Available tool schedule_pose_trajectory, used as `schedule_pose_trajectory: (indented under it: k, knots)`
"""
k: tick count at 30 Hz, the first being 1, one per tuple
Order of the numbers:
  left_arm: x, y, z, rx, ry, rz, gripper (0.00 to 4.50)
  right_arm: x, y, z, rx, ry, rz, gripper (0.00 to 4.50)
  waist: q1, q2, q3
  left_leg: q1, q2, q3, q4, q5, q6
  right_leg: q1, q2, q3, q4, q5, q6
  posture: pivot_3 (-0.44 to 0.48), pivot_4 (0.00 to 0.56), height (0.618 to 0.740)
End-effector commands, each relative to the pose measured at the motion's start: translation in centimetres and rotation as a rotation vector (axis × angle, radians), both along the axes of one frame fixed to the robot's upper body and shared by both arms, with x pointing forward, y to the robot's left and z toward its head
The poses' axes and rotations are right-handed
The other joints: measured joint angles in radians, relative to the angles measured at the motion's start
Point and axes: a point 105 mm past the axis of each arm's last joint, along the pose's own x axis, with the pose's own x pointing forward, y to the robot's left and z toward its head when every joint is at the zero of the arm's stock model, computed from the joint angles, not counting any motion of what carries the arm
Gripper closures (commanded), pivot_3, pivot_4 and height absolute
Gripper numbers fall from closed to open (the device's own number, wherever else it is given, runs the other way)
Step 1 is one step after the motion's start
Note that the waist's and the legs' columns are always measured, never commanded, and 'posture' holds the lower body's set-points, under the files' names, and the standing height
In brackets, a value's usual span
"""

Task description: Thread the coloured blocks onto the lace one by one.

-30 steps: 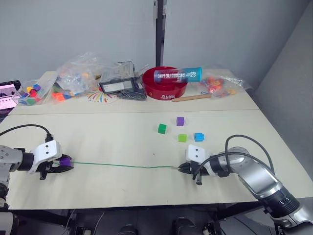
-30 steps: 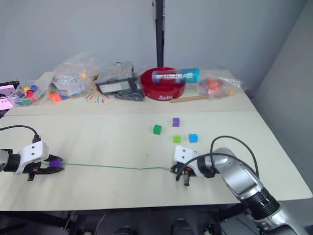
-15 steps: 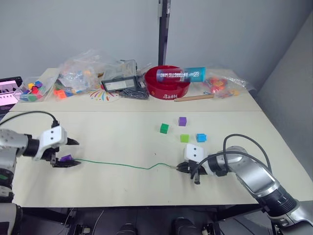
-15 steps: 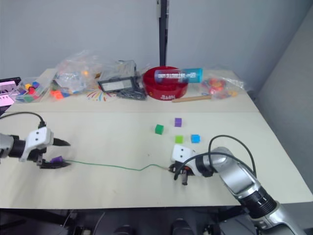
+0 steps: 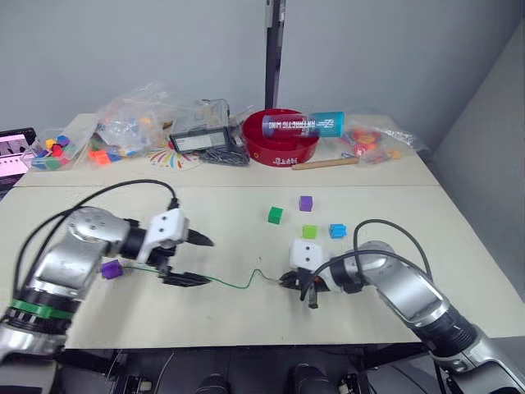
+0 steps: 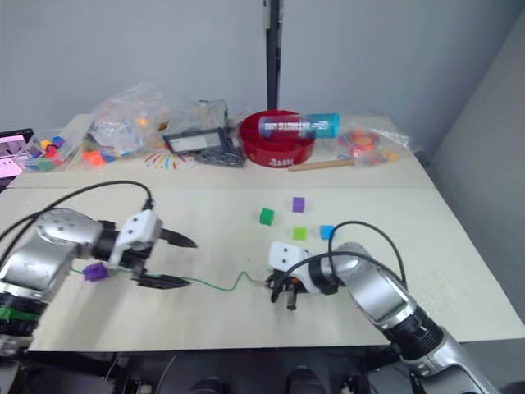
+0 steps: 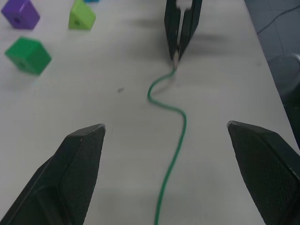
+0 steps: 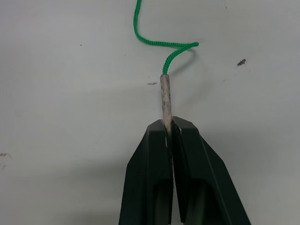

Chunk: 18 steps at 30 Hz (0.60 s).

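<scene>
Teal tube (image 5: 300, 125) in red bowl (image 5: 279, 146)

Left arm reaches in low over the worktop (image 5: 246, 328), forearm angled toward the right pincer, with the left pincer (image 5: 197, 261) spread wide, its two black fingers (image 7: 77, 173) well apart and nothing between them. Right arm is bent at the elbow and brought across, its wrist low so the right pincer (image 5: 285, 281) points toward the left pincer. Right pincer's fingers (image 8: 154, 178) are pressed together, pinching the pale stiff tip of the lace (image 8: 165, 98), which sticks straight out ahead of the fingertips.
</scene>
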Motion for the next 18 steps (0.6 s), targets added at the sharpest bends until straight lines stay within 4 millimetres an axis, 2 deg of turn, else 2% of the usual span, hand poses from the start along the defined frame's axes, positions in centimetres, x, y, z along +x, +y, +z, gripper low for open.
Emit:
schedule_pose_trajectory:
  k: [1,6,14,18]
  knots:
    - [-0.1,-2.0,-0.6,-0.011,-0.041,-0.011,0.12,-0.2,1.3,1.1,0.013,-0.036,0.013,4.50,0.001,0.000,0.000,0.000,0.000,0.000,0.000,0.000,0.000,0.000,0.000,0.000,0.001,0.000,0.000,0.000,0.150,0.731]
    - [-0.1,-4.3,-2.3,-0.028,-0.038,-0.066,0.12,-0.2,1.7,1.1,0.008,-0.033,-0.002,4.50,0.003,0.000,0.000,0.000,-0.001,0.000,0.000,0.000,0.000,0.000,0.000,0.000,0.000,0.000,0.000,0.000,0.150,0.731]
    - [0.6,-5.0,-4.0,-0.027,-0.031,-0.063,0.12,-0.1,1.6,1.2,0.007,-0.033,-0.018,4.50,0.003,0.000,0.000,0.000,-0.001,0.000,0.001,0.000,0.000,0.000,0.000,0.000,0.000,0.000,0.000,0.000,0.150,0.731]
    - [1.1,-5.5,-4.5,-0.041,-0.036,-0.050,1.25,-0.1,1.6,1.2,0.008,-0.032,-0.021,4.50,0.003,0.000,0.000,0.000,-0.001,0.000,0.001,0.000,0.000,0.000,0.000,0.000,0.000,0.000,0.000,0.000,0.150,0.731]
